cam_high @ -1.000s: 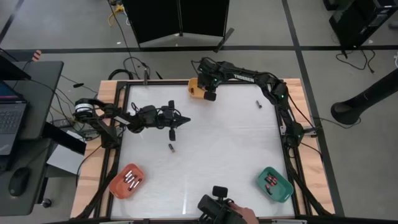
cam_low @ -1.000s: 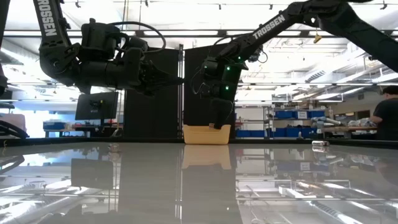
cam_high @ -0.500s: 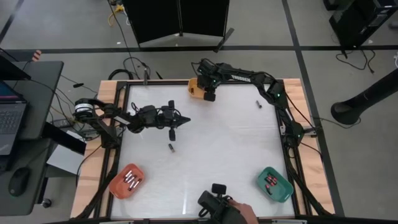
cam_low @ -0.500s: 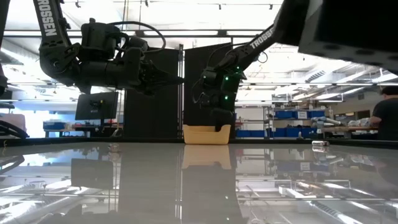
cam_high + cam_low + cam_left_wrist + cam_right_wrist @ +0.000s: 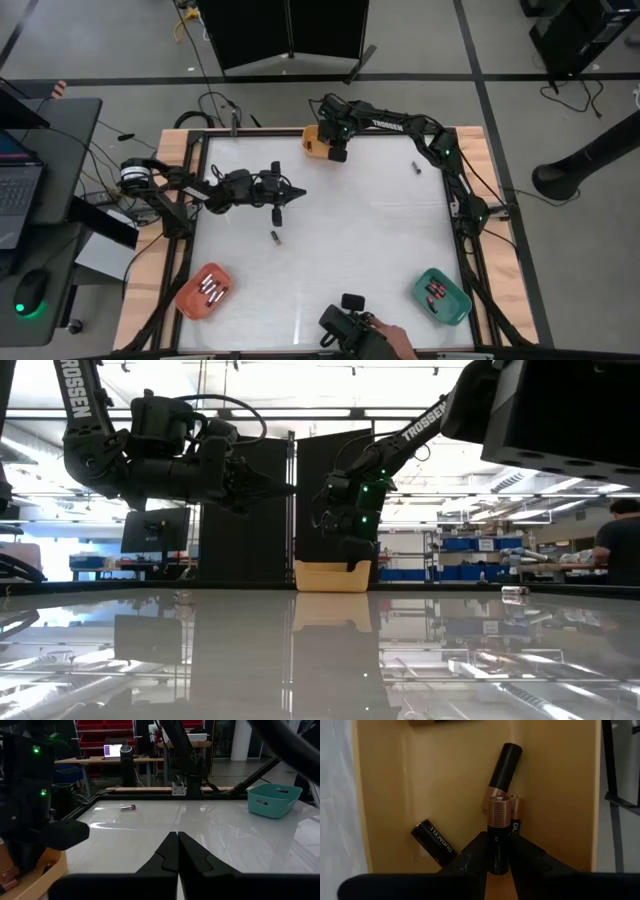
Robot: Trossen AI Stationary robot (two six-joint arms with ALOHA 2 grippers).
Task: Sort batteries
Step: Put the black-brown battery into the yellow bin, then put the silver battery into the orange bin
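My right gripper (image 5: 337,152) reaches down into the yellow bin (image 5: 314,141) at the table's far edge and is shut on a black, copper-topped battery (image 5: 498,827). At least four other batteries lie on the bin's floor (image 5: 445,785), among them one black and copper (image 5: 502,767), one black (image 5: 434,842), one beside the held cell (image 5: 516,815). My left gripper (image 5: 283,200) hovers shut left of the table's middle, holding nothing. One loose battery (image 5: 275,237) lies on the table just nearer than it. Another loose battery (image 5: 415,167) lies at the far right. My right gripper pinches the battery's black body (image 5: 498,851) between its two fingers. The fingers slant down from above into the yellow bin. The battery lies along the fingers, its copper end (image 5: 499,807) sticking out past the tips among the cells in the bin; whether it rests on them I cannot tell.
An orange bin (image 5: 205,290) with several batteries sits at the near left corner. A green bin (image 5: 441,296) with batteries is at the near right. A person's hand with a dark device (image 5: 352,332) is at the near edge. The middle of the white table is bare.
My right gripper has sunk a little deeper into the yellow bin with the battery. My left gripper has kept still.
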